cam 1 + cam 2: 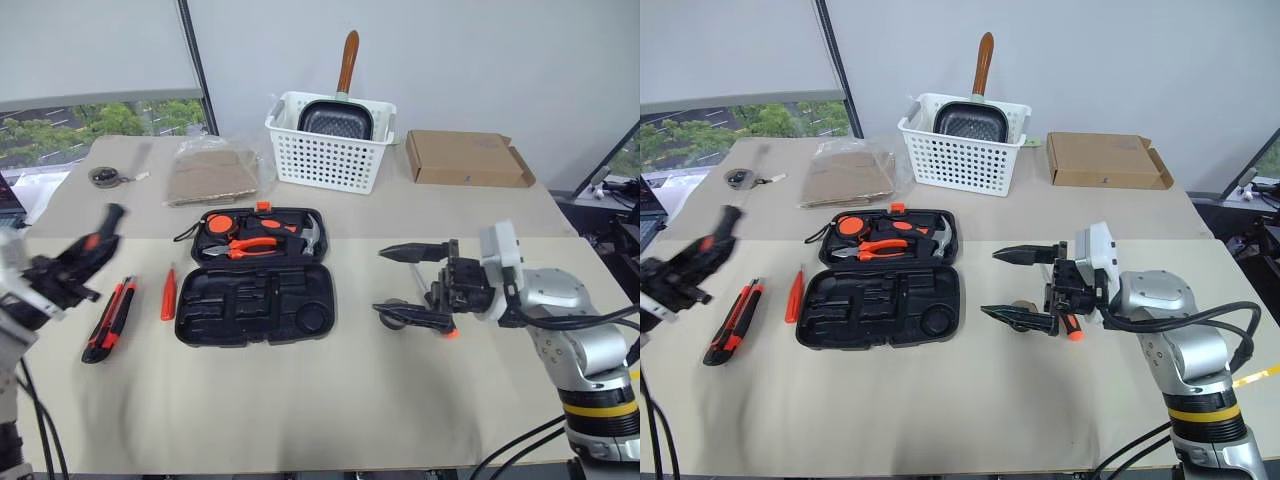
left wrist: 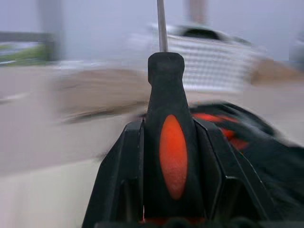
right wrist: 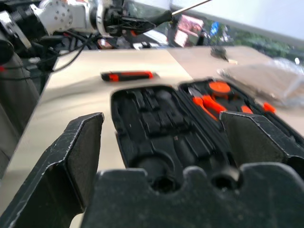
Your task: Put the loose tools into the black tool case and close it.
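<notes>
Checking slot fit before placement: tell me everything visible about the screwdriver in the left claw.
The black rubbery-handled screwdriver with an oval orange inlay sits shut in the left claw, a black finger pressed against each side of the handle. A thin bare metal shaft runs straight on from the handle's squared front end; the tip cannot be seen. It is held in the air over the table's left side, left of the open black plastic tool case, touching nothing else.
</notes>
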`<action>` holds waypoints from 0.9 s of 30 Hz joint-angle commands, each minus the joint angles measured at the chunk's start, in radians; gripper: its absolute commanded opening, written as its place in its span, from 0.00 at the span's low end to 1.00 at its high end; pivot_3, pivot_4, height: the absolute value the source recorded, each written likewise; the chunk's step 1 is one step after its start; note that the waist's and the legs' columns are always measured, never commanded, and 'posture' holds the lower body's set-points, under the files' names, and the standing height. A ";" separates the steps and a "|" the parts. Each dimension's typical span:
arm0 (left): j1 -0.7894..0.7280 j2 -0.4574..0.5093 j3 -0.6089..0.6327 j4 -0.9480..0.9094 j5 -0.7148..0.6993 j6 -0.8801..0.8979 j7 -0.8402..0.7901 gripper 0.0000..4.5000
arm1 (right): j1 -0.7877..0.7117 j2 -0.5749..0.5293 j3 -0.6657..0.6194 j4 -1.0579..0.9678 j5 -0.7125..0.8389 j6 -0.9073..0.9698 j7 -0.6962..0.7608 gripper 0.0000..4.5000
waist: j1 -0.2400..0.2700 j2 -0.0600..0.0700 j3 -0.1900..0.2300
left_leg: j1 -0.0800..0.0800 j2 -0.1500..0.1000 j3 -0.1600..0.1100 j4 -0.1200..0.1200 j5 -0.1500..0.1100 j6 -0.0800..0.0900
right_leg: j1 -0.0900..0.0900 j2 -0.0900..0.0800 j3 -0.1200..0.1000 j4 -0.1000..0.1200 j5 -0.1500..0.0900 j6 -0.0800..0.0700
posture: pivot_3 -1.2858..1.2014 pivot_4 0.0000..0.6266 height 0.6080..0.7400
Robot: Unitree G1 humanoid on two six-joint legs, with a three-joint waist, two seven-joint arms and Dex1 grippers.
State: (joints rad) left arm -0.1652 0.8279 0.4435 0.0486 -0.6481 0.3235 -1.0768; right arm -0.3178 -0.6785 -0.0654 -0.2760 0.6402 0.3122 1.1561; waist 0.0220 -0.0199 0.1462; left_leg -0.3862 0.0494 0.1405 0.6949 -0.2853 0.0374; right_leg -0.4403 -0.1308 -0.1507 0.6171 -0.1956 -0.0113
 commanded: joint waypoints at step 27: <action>-0.774 -0.063 -0.579 1.063 0.676 -0.936 -0.437 0.22 | 0.126 -0.041 -0.090 -0.157 -0.013 -0.004 -0.156 1.00 | -0.011 0.000 0.000 | -0.003 0.000 0.001 0.002 0.002 0.015 | 0.000 0.001 0.000 -0.002 0.000 0.000 | 0.52 0.24 0.70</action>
State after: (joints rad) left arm -0.9128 0.7526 -0.1349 1.1015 0.0068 -0.6058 -1.5202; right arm -0.1898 -0.7102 -0.1324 -0.4002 0.6290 0.3131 1.0058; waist 0.0107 -0.0203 0.1462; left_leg -0.3885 0.0495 0.1409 0.6967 -0.2847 0.0549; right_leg -0.4403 -0.1294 -0.1509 0.6157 -0.1956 -0.0115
